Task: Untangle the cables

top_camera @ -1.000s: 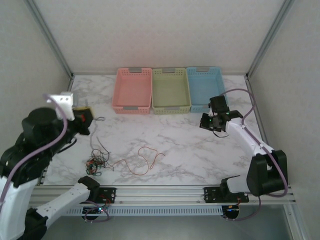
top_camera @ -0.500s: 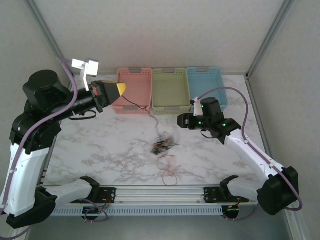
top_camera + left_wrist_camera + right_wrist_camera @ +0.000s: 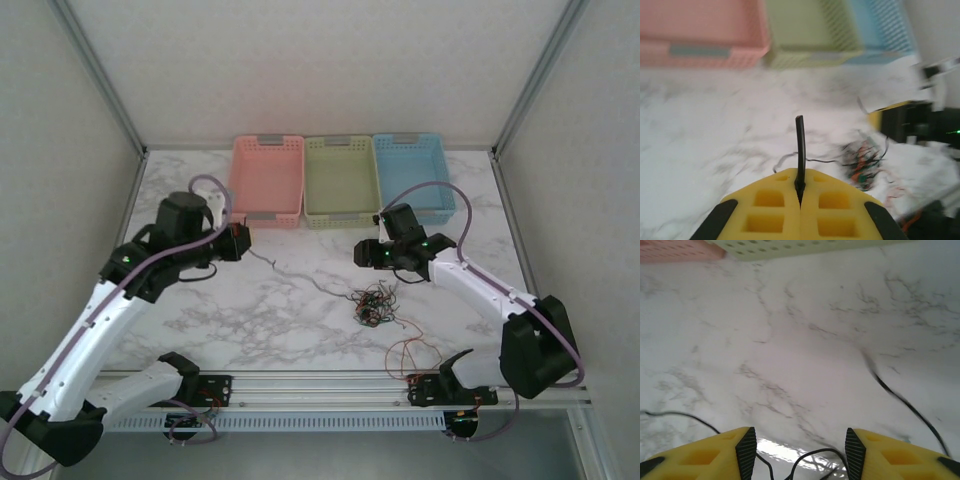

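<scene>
The cables form a small clump (image 3: 375, 303) of orange-red, black and dark green wires on the marble table, right of centre. A thin black cable (image 3: 300, 275) runs from the clump leftward to my left gripper (image 3: 240, 242). In the left wrist view that gripper (image 3: 800, 187) is shut on the black cable (image 3: 799, 145), whose end sticks up past the yellow fingertips, and the clump (image 3: 865, 160) lies beyond. My right gripper (image 3: 365, 252) hovers just above and left of the clump. It is open (image 3: 800, 452), with a black wire loop (image 3: 815, 456) lying below the gap.
Pink (image 3: 265, 180), green (image 3: 342, 180) and blue (image 3: 410, 175) baskets stand side by side at the back. A loose orange loop (image 3: 410, 352) trails from the clump toward the table's front edge. Another black strand (image 3: 905, 405) crosses the marble to the right.
My left gripper has dropped from high near the pink basket but stays well above the table, still holding the black cable. The clump and orange loop have shifted right.
</scene>
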Tool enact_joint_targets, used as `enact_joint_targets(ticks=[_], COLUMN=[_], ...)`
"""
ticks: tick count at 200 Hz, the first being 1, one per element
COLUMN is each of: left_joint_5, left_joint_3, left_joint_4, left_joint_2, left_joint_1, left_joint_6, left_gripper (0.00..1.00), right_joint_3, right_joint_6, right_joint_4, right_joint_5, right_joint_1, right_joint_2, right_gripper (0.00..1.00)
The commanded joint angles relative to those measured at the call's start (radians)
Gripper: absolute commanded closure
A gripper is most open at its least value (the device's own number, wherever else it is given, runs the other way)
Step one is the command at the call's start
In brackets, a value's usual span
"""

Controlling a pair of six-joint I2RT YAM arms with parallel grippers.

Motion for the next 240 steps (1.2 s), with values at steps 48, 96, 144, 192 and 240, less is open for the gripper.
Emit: enact_joint_targets(ticks=[48,96,144,192,240], left_joint_5=[-0.217,-0.210,-0.201,-0.199,-0.200], left_joint_3=[-0.106,-0.131,-0.146,-0.156,-0.162], left_joint_4=[-0.054,-0.047,-0.040,-0.037,-0.038], left_joint_2=[-0.073,-0.102,-0.110,-0.116,-0.127], left_joint_1=[0.020,0.025,0.028,0.032,0.035], left_joint_6=[-0.014,-0.007,0.002,0.005,0.010], left_gripper=[1.00,1.00,1.00,1.00,1.00], right_joint_3=[0.056,0.107,0.117,0.119,0.118], right_joint_6=[-0.023,0.010,0.042,0.047,0.053], right_joint_4=[-0.111,-0.294,-0.317,-0.281,-0.256], right_joint_5=[0.151,0.323,0.265,0.211,0.185], right_joint_1=[0.005,-0.005,-0.030,-0.031,-0.031], right_joint_2=[-0.061,0.077,0.202,0.282,0.292], right_gripper=[0.42,0.44,0.45,0.50,0.66])
